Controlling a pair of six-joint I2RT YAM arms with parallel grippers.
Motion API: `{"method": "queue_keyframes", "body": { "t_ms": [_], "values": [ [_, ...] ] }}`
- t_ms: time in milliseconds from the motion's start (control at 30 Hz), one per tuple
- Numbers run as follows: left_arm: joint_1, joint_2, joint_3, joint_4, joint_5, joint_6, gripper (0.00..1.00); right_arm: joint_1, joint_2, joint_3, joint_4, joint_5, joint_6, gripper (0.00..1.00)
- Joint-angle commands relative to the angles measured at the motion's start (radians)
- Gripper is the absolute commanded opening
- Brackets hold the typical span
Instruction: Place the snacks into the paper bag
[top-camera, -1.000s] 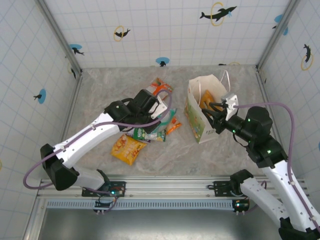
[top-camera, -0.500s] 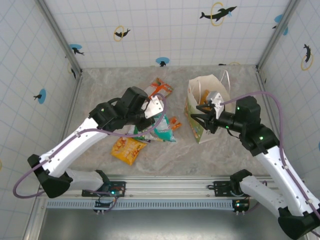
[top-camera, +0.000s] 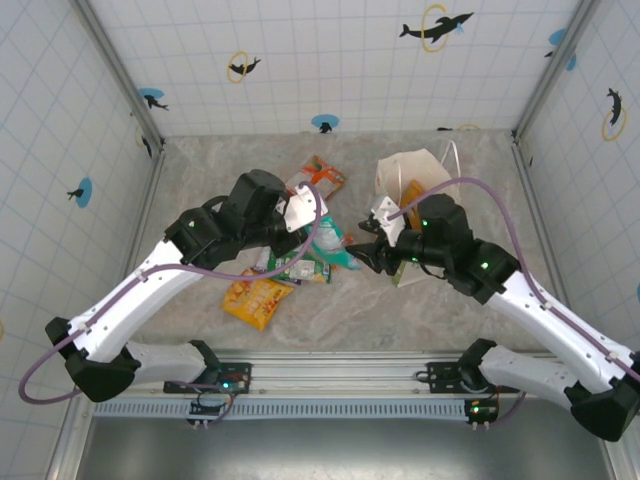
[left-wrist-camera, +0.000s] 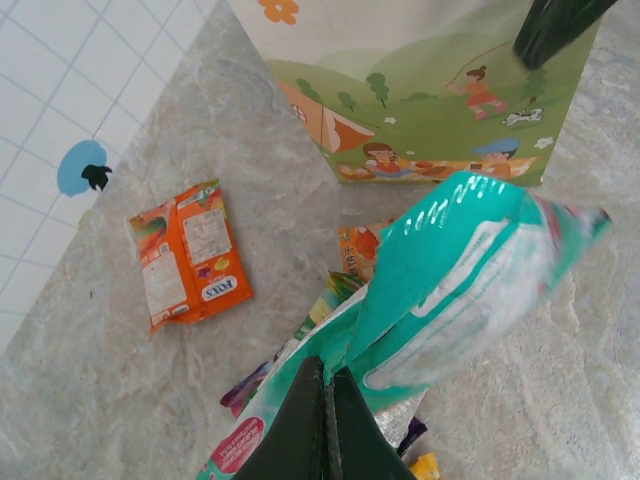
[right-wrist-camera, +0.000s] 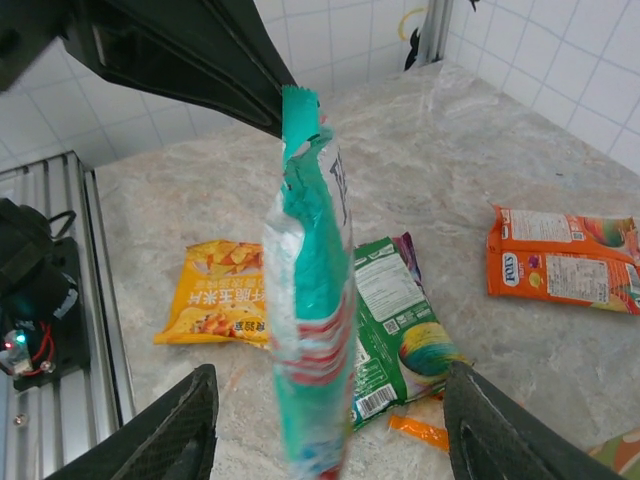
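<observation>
The teal packet (left-wrist-camera: 450, 280) hangs above the bench (top-camera: 200, 180), one end pinched tight in the left jaws. The right jaws gape wide either side, not touching it. The paper bag (left-wrist-camera: 420, 100) stands just beyond. A green packet (right-wrist-camera: 390, 310), yellow packet (right-wrist-camera: 215, 300) and orange packet (right-wrist-camera: 560, 265) lie beneath.

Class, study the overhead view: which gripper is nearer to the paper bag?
Right. The right gripper hangs open just left of the paper bag. The left gripper, pinching the teal packet, is farther left of it.
</observation>
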Motion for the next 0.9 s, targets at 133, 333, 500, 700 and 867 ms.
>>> {"method": "queue_keyframes", "body": {
  "t_ms": [133, 333, 500, 700, 867],
  "values": [
    [-0.002, -0.017, 0.051, 0.048, 0.041, -0.042, 0.0, 0.074, 0.094, 0.056, 0.099, 0.097, 0.015, 0.62],
    [-0.001, -0.018, 0.062, 0.048, 0.064, -0.051, 0.0, 0.078, 0.099, -0.012, 0.217, 0.129, 0.064, 0.6],
    [-0.002, -0.033, 0.061, 0.07, 0.092, -0.065, 0.0, 0.078, 0.114, -0.044, 0.257, 0.154, 0.109, 0.55],
    [-0.002, -0.04, 0.061, 0.082, 0.086, -0.064, 0.0, 0.078, 0.111, -0.08, 0.298, 0.148, 0.124, 0.43],
    [-0.002, -0.031, 0.061, 0.086, 0.027, -0.071, 0.0, 0.078, 0.082, -0.107, 0.323, 0.149, 0.113, 0.27]
  ]
}}
